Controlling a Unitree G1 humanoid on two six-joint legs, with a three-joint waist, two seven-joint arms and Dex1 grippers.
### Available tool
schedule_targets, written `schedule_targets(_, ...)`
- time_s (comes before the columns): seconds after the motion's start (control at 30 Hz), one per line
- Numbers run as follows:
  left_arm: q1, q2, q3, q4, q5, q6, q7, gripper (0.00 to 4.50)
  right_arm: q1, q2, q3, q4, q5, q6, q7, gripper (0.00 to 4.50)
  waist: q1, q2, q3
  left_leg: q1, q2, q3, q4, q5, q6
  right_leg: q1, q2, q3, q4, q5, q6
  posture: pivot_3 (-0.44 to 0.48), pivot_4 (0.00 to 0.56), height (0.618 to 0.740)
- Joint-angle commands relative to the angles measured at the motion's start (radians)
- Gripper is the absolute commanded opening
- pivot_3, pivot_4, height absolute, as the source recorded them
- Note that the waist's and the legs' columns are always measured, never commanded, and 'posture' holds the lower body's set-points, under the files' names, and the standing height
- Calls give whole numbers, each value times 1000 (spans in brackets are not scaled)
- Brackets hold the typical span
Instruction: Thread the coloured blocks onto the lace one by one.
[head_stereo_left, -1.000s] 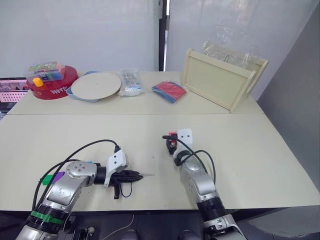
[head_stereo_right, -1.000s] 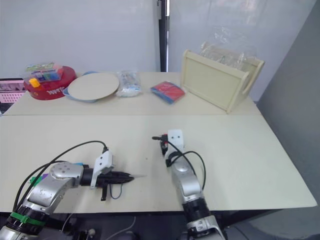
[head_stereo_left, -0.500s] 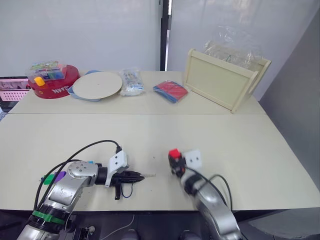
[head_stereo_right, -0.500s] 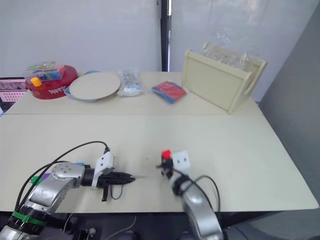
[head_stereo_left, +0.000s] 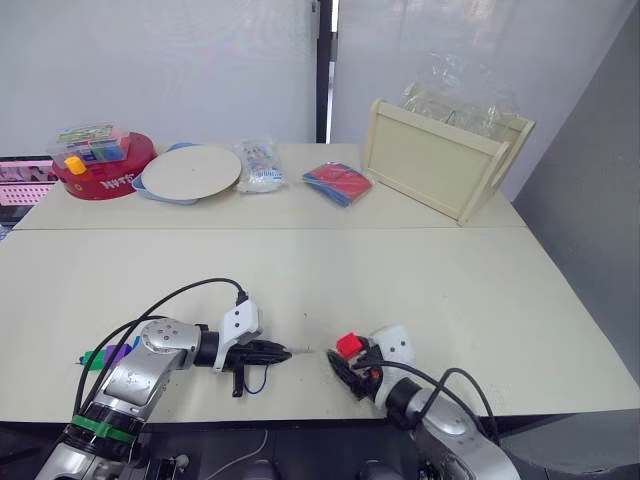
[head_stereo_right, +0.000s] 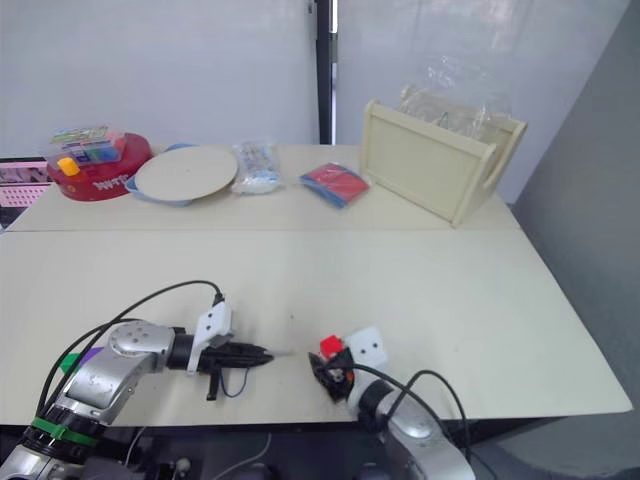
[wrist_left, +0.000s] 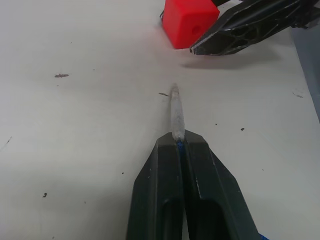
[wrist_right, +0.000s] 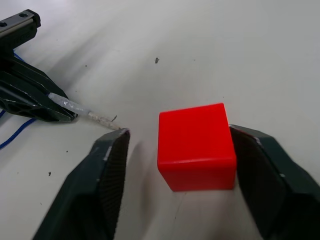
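**Red block lined up for the first threading**

Now, going from left to right: at the near left edge of the table (head_stereo_left: 120, 270), a green block (head_stereo_left: 93, 357) and a purple block (head_stereo_left: 117, 352) lie beside the left arm, waiting their turn. Next comes the left hand (wrist_left: 178, 141), closed tight on the lace (head_stereo_left: 252, 381), whose pale stiff tip (wrist_left: 175, 113) sticks out ahead of the fingers while a loop of blue cord hangs below the hand. The tip points to the right, at the red block (wrist_left: 189, 22), which sits near it but apart. The right hand (wrist_right: 172, 155) holds its fingers spread around that block: one finger touches the block's side, the other stands off with a clear gap, so the block is not clamped. It seems to rest on the table. A hole shows on the block's face turned toward the lace.

Judging from this, the step in hand is threading the first block. The next move calls for the right hand to close on the block and steady it, hole facing the tip, and for the left hand to push the tip straight in.
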Motion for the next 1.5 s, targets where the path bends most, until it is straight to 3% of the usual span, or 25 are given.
schedule_targets(0.03,-13,-1,2,-18,-1,-9,-6,0,-62,-142,-85,-117,112,92,149,4467,1,0,0,0,0,0,0,0,0,0,0,0,0,0,0,0,150,740)
schedule_targets(0.23,-23,-9,-1,-2,3,-11,-5,0,-243,-401,-157,-53,269,150,438,4467,0,0,0,-1,-1,0,1,0,0,1,0,-1,-1,0,0,0,150,740)
schedule_targets(0.37,-20,-11,4,-1,4,-14,-2,0,-425,-558,-76,110,243,28,726,4467,0,0,0,-1,-1,0,2,0,1,1,0,-1,-1,0,0,0,150,740)
schedule_targets(0.53,-5,-8,4,-9,5,-22,-4,0,-639,-539,99,424,64,-295,961,4467,-3,0,0,-1,0,0,3,0,1,1,0,-1,-2,0,0,0,150,740)
schedule_targets(0.67,9,-7,6,-29,3,-19,2,0,-722,-493,182,640,-26,-500,1095,4467,3,0,0,-2,0,0,4,0,1,1,0,-1,-3,0,0,0,150,740)
schedule_targets(0.77,18,-6,6,-42,3,-17,7,0,-748,-455,192,743,-56,-588,1130,4467,3,0,0,-3,-1,0,5,0,1,1,-1,-1,-3,0,0,0,150,740)
schedule_targets(0.8,23,-5,5,-47,3,-16,9,0,-755,-443,190,775,-65,-611,1134,4228,2,0,0,-3,-1,0,5,0,1,1,-1,-1,-3,0,0,0,150,740)
schedule_targets(1.1,47,-4,5,-77,0,-12,16,0,-713,-401,141,805,-60,-607,1116,1215,2,0,0,-3,0,0,5,0,1,1,-1,-1,-2,0,0,0,150,740)
schedule_targets(1.5,48,-31,19,-132,-73,32,7,0,-475,-369,54,522,-16,-347,894,1180,0,0,0,-2,0,0,5,0,1,1,0,-1,-1,0,0,0,150,740)
